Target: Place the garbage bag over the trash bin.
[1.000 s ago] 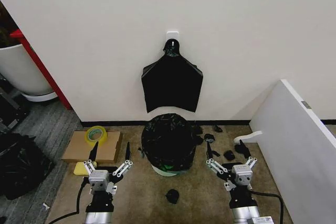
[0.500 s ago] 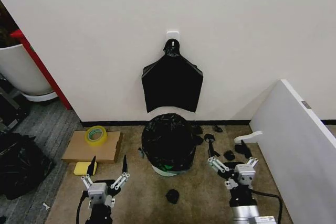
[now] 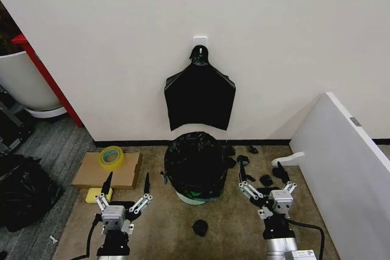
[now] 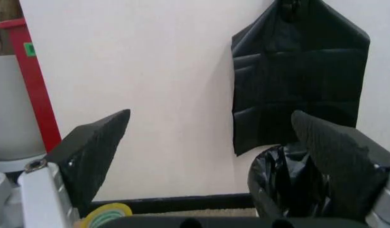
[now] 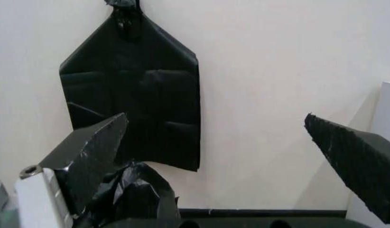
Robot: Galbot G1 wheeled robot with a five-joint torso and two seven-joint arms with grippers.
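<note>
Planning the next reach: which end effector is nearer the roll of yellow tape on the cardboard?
Left. The left end effector hangs open just in front of the yellow tape; the right end effector, also open, is across the bagged trash bin.

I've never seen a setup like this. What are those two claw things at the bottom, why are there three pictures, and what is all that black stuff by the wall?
The claws are the robot's two grippers, its hands. The wide picture comes from a camera on its head, looking down: the left gripper and the right gripper both hang open and hold nothing. The other two pictures come from cameras on each wrist, so the dark wedges at their edges are that gripper's own fingers.

Between the grippers stands the trash bin, draped in a crinkly black garbage bag; only its pale green base peeks out. Above it a flat black bag hangs from a wall hook. On the floor lie a roll of yellow tape on cardboard, a yellow sponge and black scraps.
</note>
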